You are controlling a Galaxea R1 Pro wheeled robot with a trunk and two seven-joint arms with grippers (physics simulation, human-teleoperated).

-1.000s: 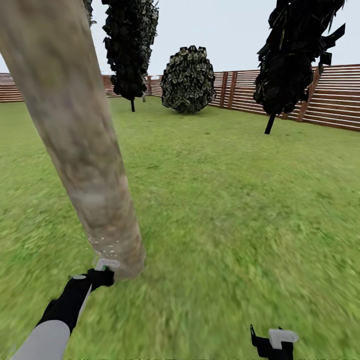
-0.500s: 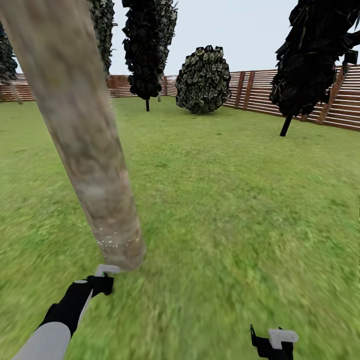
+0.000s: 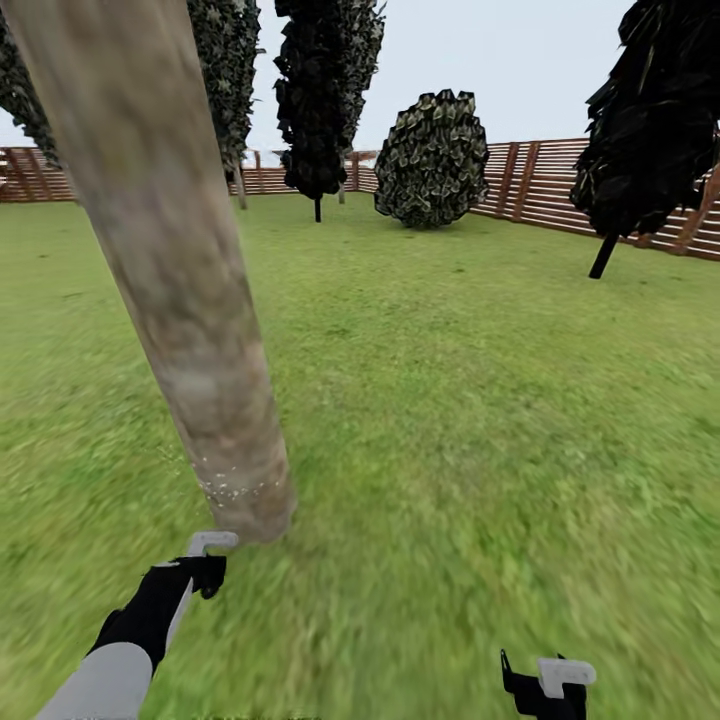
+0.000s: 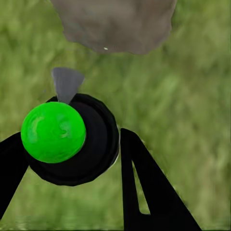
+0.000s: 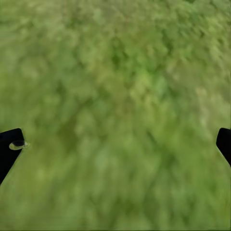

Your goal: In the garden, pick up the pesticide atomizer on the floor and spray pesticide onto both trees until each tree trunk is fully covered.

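- Small pesticide atomizer (image 3: 212,545), green ball-shaped top and grey nozzle on a dark body: gripped in the left end effector (image 3: 205,570), nozzle just beside the trunk's foot. From the left wrist, its round black body carries a bright green ball (image 4: 53,132).
- Thick, pale grey-brown mottled tree trunk (image 3: 170,270): leaning, rooted in green lawn (image 3: 480,400); white droplets speckle its base.

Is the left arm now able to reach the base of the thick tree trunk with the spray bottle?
Probably yes: the left gripper holds the atomizer just short of the trunk, with only grass between.
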